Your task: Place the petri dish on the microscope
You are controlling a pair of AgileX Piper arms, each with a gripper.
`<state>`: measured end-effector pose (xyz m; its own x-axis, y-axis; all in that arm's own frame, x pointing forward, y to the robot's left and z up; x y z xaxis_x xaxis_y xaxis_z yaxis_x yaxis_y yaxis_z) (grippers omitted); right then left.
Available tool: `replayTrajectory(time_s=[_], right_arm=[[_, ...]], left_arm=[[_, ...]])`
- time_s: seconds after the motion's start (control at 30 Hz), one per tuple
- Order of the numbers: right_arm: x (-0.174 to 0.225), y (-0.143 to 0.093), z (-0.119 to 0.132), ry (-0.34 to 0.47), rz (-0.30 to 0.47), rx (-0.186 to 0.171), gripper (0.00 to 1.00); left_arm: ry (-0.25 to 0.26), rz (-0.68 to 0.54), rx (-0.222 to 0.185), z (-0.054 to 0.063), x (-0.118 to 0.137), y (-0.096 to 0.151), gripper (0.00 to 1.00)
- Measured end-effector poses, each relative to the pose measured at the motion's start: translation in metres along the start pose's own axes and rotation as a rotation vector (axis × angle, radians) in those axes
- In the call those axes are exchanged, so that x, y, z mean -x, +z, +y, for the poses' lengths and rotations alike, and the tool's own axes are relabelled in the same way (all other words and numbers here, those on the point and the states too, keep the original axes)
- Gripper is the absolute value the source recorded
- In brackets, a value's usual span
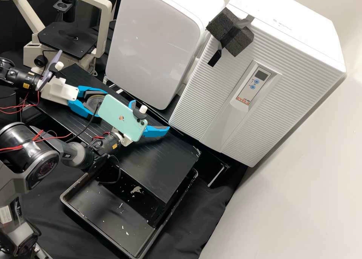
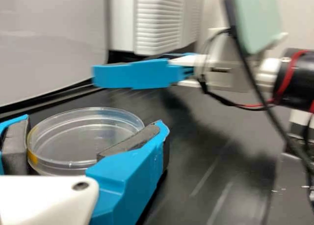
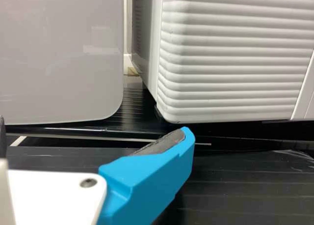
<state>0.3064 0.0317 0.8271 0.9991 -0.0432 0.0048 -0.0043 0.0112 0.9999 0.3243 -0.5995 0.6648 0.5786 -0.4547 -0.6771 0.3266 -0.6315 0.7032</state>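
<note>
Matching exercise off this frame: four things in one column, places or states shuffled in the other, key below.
1. Clear round petri dish
2. Light-green smartphone
3. Cream microscope with black stage
4. Right blue-fingered end effector

a. Open, nothing between its fingers
b. Upper left of the high view
c. Between the blue fingers of the left end effector
d. Mounted on the right arm

Pairs: 1-c, 2-d, 3-b, 4-a

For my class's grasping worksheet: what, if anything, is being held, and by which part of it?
The round, clear plastic petri dish, by opposite sides of its wall, between the blue fingers of the left end effector; the right end effector holds nothing.
</note>
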Motion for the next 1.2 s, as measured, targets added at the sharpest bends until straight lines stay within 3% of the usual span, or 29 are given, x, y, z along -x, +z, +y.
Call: replayTrajectory(time_s=[0.2, 0.37, 0.53, 0.7, 1.0, 1.2], right_arm=[[0.000, 0.000, 0.000, 0.000, 0.000, 0.000, 1.00], [0.000, 0.000, 0.000, 0.000, 0.000, 0.000, 1.00], [0.000, 0.000, 0.000, 0.000, 0.000, 0.000, 1.00], [0.000, 0.000, 0.000, 0.000, 0.000, 0.000, 1.00], [0.000, 0.000, 0.000, 0.000, 0.000, 0.000, 1.00], [0.000, 0.000, 0.000, 0.000, 0.000, 0.000, 1.00]], left_arm=[[0.043, 0.066, 0.003, 0.017, 0.023, -0.011, 0.00], [0.095, 0.111, 0.030, 0.032, 0.043, -0.018, 0.00], [0.124, 0.148, 0.069, 0.037, 0.055, -0.024, 0.00], [0.163, 0.188, 0.078, 0.042, 0.072, -0.033, 0.00], [0.305, 0.318, 0.130, 0.060, 0.110, -0.063, 0.00], [0.319, 0.368, 0.149, 0.059, 0.119, -0.076, 0.00]])
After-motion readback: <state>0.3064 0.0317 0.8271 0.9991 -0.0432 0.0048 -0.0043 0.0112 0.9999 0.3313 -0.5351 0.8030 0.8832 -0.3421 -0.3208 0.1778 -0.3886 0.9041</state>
